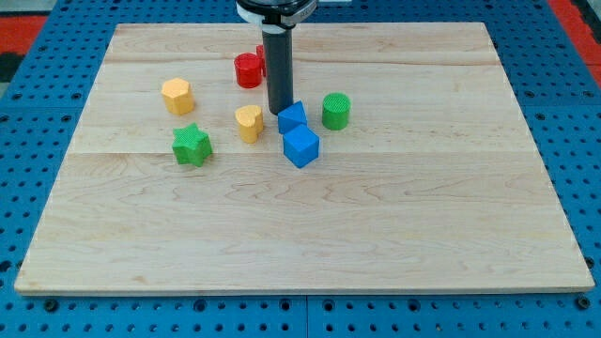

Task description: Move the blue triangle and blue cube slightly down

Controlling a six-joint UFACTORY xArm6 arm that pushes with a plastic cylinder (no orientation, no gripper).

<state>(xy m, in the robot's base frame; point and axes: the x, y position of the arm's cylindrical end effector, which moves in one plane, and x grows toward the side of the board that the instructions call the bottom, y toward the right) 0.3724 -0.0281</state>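
The blue triangle [292, 116] lies near the middle of the wooden board [376, 216]. The blue cube [301, 146] sits just below it, touching or nearly touching it. My tip [280, 112] stands at the triangle's upper left edge, in contact or almost so. The rod rises from there toward the view's top.
A red block [249, 70] lies left of the rod, with a second red piece [260, 52] partly hidden behind the rod. A yellow hexagon [177, 96] is at upper left, a yellow block [249, 123] left of the triangle, a green star [192, 145] lower left, a green cylinder [336, 111] right.
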